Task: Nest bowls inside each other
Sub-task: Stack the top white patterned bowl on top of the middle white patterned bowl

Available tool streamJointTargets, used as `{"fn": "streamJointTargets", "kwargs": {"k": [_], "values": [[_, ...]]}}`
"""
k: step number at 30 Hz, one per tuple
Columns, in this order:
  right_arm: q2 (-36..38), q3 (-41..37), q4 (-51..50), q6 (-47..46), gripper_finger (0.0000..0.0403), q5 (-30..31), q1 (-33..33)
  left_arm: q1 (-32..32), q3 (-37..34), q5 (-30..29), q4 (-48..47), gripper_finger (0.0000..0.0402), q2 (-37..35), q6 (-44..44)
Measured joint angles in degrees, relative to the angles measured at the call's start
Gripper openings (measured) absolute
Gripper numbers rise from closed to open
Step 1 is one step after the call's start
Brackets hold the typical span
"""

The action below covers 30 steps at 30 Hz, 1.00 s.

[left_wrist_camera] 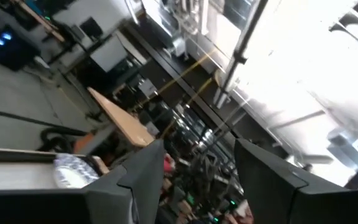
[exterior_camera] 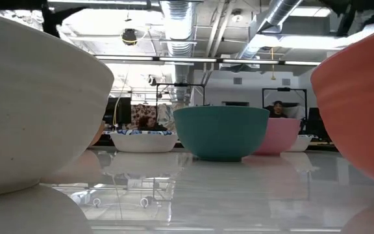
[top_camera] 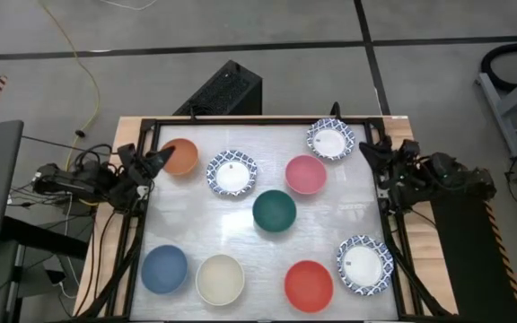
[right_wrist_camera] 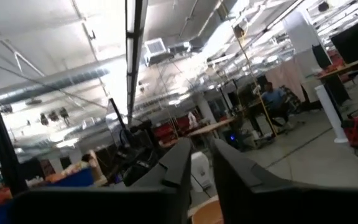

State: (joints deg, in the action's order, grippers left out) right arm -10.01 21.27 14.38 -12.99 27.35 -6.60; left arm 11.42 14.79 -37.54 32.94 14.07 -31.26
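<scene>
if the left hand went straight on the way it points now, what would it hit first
Most likely the orange bowl. From above, the left hand sits at the table's left edge, pointing right, with that bowl just ahead of it. Its wrist camera shows the room rather than the table, so it may be tilted up and pass over.

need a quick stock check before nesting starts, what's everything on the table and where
patterned bowls: three, white with blue rims, far centre-left, far right, near right
orange bowl: one, far left
pink bowl: one, far centre-right
dark green bowl: one, centre
blue bowl: one, near left
cream bowl: one, near centre-left
red bowl: one, near centre-right
left gripper: open, beside the orange bowl
right gripper: by the table's right edge, slightly open
</scene>
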Motion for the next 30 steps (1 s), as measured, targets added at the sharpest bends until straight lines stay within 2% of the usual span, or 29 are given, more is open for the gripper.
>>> {"fn": "streamJointTargets", "kwargs": {"k": [5, 8, 12, 16, 19, 21, 24, 30], "values": [[-7.5, 10.4, -9.5, 1.3, 0.0171, 2.2, 0.0, 0.0, 7.5, 5.4, -1.3, 0.0224, 7.6, 0.6], [-12.0, 16.1, -17.1, 0.7, 0.021, 3.0, 0.0, 0.0, 14.3, 6.9, -8.5, 0.0245, 11.8, 1.4], [-18.3, 22.6, -29.6, -6.3, 0.0228, 8.2, 0.0, 0.0, 26.1, 4.1, -28.5, 0.0255, 16.5, 1.3], [-24.3, 26.9, -42.5, -15.5, 0.0219, 16.0, 0.0, 0.0, 40.4, -0.3, -53.0, 0.0256, 20.8, -2.1], [-28.1, 28.9, -49.1, -23.2, 0.0206, 18.3, 0.9, 0.0, 49.6, -2.3, -68.0, 0.0256, 23.8, -6.1], [-30.2, 29.8, -53.3, -27.9, 0.0198, 17.5, 2.3, 0.0, 54.1, -2.6, -74.9, 0.0256, 25.4, -8.3], [-33.1, 30.6, -58.3, -31.9, 0.0186, 11.6, 5.0, -0.3, 58.0, -2.2, -81.3, 0.0256, 26.8, -9.9], [-40.6, 30.8, -60.7, -32.9, 0.0173, -0.9, 12.1, -2.2, 59.0, 2.2, -86.7, 0.0256, 26.5, -12.1]]}}
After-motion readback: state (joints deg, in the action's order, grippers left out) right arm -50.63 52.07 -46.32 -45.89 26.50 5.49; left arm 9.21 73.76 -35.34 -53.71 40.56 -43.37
